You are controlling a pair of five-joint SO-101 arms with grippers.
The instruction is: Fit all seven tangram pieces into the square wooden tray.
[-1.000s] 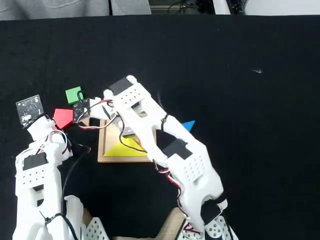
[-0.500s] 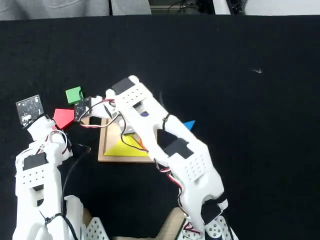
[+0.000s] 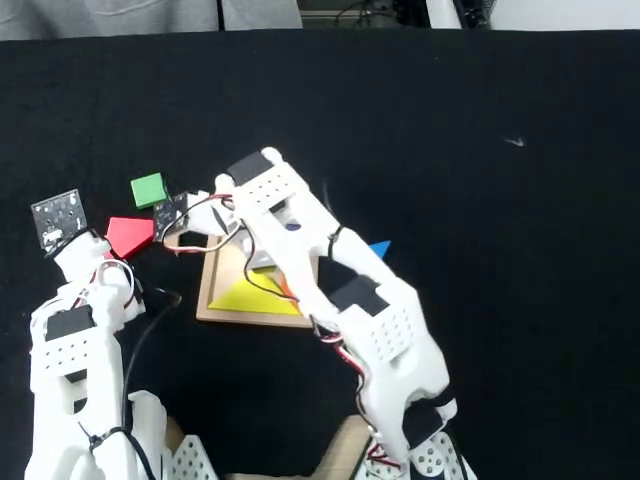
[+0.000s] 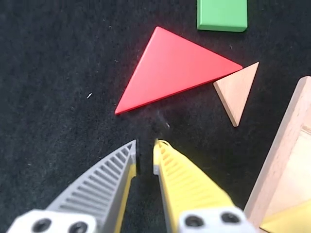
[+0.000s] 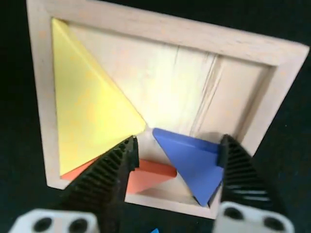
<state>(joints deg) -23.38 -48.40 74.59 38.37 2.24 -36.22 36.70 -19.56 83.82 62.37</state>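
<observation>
Two claws: right claw (image 5: 177,145) spread wide, gripping nothing; left claw (image 4: 146,145) pressed almost together, empty.
Between the right jaws: small blue wooden triangle (image 5: 192,162) lying in the tray, one jaw touching its edge, the other apart.
Beside it: large yellow wooden triangle (image 5: 85,107) along one tray wall; orange wooden piece (image 5: 150,174) close against both.
Tray: square wooden tray (image 5: 160,31) on the black desk (image 3: 520,300), much of its floor bare.
Ahead of the left claw: large red wooden triangle (image 4: 170,73), near the tips; small bare-wood triangle (image 4: 238,92) at its corner; green wooden square (image 4: 222,14) beyond.
Farther out: second blue piece (image 3: 378,247) on the desk, beside the right arm.
Risk: the touching jaw could drag the blue triangle onto the orange piece, leaving it unseated; the left tips, if kept narrow, may shove the red triangle rather than grip it.
</observation>
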